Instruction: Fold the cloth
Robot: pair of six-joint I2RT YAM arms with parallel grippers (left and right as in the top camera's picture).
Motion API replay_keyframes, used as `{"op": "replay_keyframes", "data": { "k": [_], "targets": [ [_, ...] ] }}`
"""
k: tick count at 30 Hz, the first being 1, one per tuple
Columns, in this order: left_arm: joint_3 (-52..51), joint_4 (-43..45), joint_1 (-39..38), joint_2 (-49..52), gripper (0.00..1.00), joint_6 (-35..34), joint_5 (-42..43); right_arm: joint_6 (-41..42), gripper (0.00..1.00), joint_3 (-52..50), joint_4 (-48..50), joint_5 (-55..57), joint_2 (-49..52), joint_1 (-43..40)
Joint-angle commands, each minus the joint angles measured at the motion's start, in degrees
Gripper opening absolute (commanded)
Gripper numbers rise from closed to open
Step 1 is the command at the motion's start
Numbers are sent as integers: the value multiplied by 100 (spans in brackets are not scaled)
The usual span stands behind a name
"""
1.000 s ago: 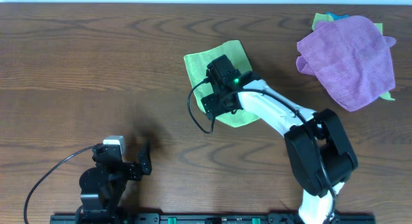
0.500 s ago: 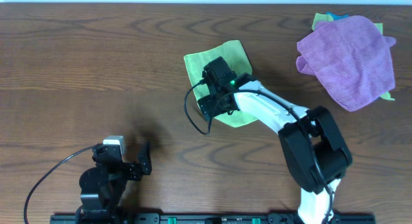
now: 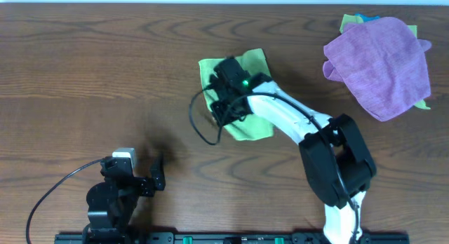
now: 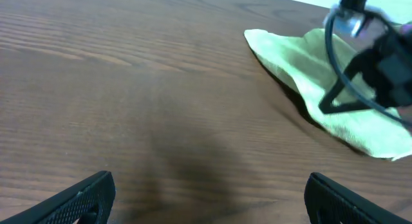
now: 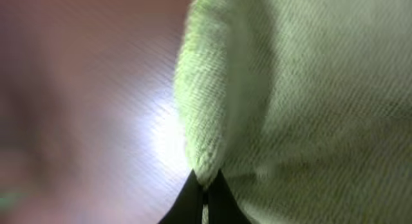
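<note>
The cloth (image 3: pixel 245 125) is a light green towel lying in the middle of the table, also seen in the left wrist view (image 4: pixel 309 76) at upper right. My right gripper (image 3: pixel 219 104) is down over its left edge, and the right wrist view shows the jaws (image 5: pixel 205 193) pinched together on the cloth's folded edge (image 5: pixel 212 121). My left gripper (image 4: pixel 206 198) hangs over bare wood at the near left of the table, fingers (image 4: pixel 77 198) spread wide with nothing between them.
A purple cloth (image 3: pixel 379 62) lies heaped at the far right on top of other green and blue cloths (image 3: pixel 351 21). The right arm (image 3: pixel 309 128) and its black cable (image 3: pixel 200 125) stretch across the table's middle. The left arm base (image 3: pixel 116 191) sits at the front left.
The right gripper has slid leftward over the green cloth and closed on its left edge; the cloth has shifted slightly left with it. The left arm has not moved.
</note>
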Motion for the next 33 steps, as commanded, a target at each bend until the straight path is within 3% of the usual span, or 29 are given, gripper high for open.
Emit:
{"op": "replay_keyframes", "data": {
  "k": [1, 8, 17, 30, 31, 33],
  "targets": [
    [-81, -37, 13, -37, 95, -24, 20, -138, 1, 833, -328, -420, -22, 365],
    [-81, -33, 13, -37, 95, -24, -120, -149, 1, 1775, -581, -398, -22, 852],
    [-81, 7, 13, -37, 95, -24, -136, -120, 1, 1803, -439, -398, -7, 903],
    [-81, 133, 13, -37, 95, -26, -1189, -26, 1, 1803, 175, -610, 986, 1777],
    [-81, 133, 13, -37, 95, -26, -1187, -81, 6, 1803, 273, -614, 1047, 1878],
    [-81, 133, 13, -37, 95, -26, -1187, -81, 37, 1803, 341, -612, 1062, 1947]
  ]
}}
